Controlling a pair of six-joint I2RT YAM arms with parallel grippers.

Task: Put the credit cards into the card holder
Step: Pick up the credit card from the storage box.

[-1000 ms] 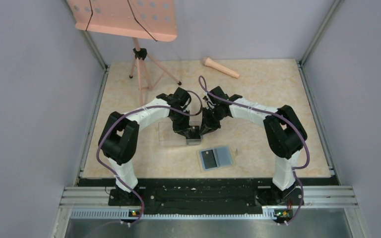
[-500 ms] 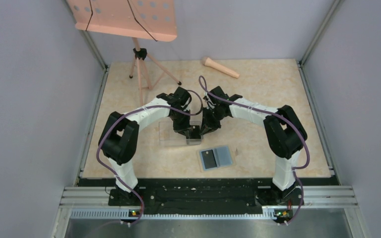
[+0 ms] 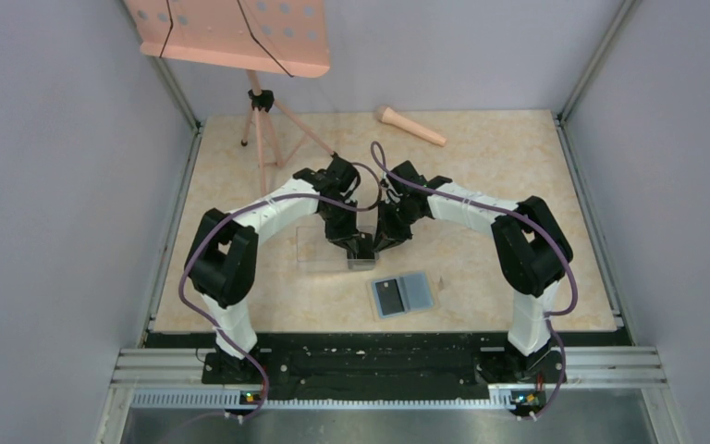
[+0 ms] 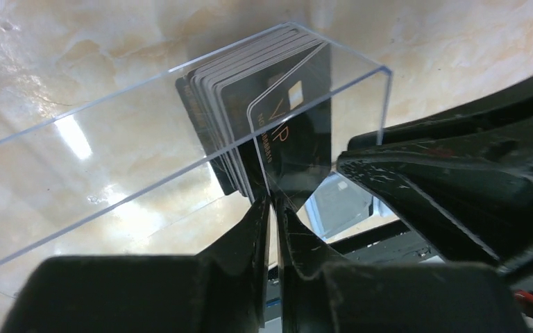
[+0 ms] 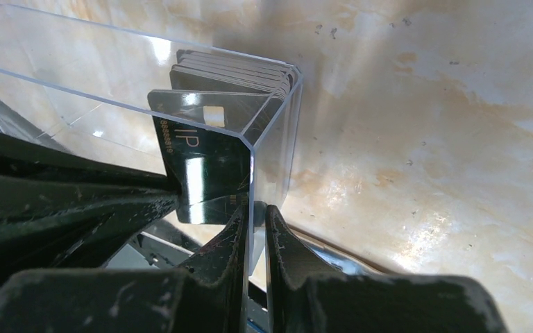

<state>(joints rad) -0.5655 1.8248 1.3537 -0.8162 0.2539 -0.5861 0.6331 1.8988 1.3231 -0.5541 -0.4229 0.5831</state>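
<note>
A long clear plastic box (image 3: 319, 248) lies mid-table with a stack of black credit cards (image 4: 212, 104) standing at its right end. My left gripper (image 4: 275, 201) reaches into the box and is shut on the edge of the front card, marked VIP (image 4: 295, 139), which leans out from the stack. My right gripper (image 5: 253, 208) is shut on the box's end wall (image 5: 264, 159); the VIP card (image 5: 208, 166) shows just behind it. The card holder (image 3: 415, 291) lies open nearer the bases, light blue inside, with one dark card (image 3: 389, 295) in its left half.
A pink music stand (image 3: 240, 37) on a tripod (image 3: 263, 129) stands at the far left. A pink microphone-shaped object (image 3: 410, 126) lies at the far edge. Grey walls close in the table on three sides.
The left wrist has shifted slightly away from the bases over the box. The right arm and the box have stayed put.
</note>
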